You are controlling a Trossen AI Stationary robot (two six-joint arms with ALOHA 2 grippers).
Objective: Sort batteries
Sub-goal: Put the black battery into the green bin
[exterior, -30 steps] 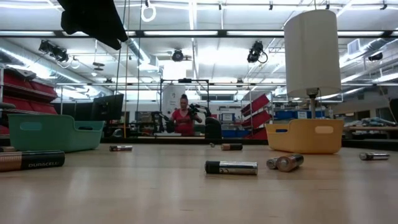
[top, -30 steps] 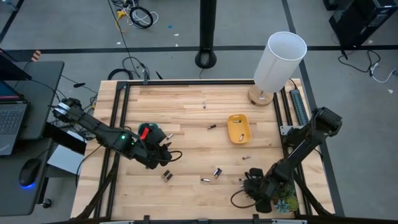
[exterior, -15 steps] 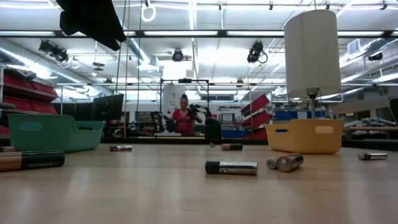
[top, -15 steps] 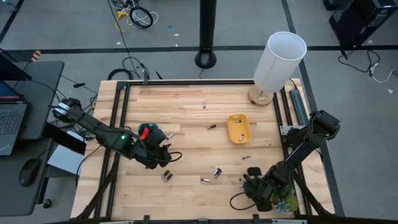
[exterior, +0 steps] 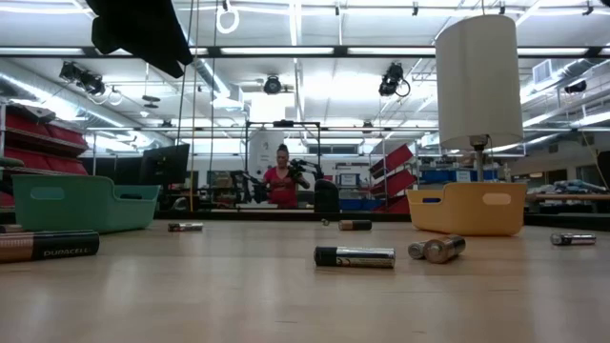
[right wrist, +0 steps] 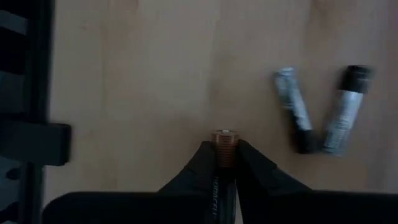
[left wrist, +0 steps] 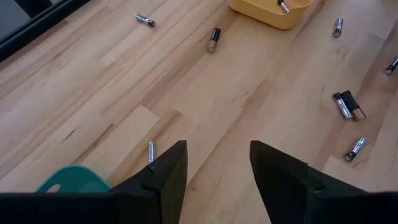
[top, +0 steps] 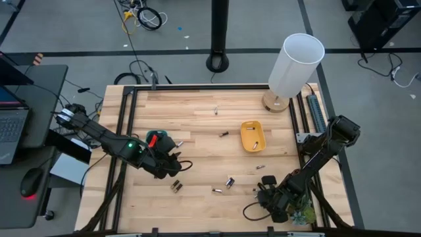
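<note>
Small batteries lie scattered on their sides on the wooden table: a pair, one and another near the front. One battery lies in the yellow tray. My right gripper, at the front right, is shut on a copper-topped battery. Two more batteries lie beyond it. My left gripper hovers open and empty beside the green tray. My right gripper pinches the copper-topped battery between its two fingers, by the long sides of the dark body. The fingers come steeply from above and lie along the battery. Its copper end sticks out past the fingertips. Whether it touches the table does not show.
A white lamp stands at the table's far right corner. Dark rails frame the table. More batteries lie at mid-table and farther back. In the low view a person stands far behind the table.
</note>
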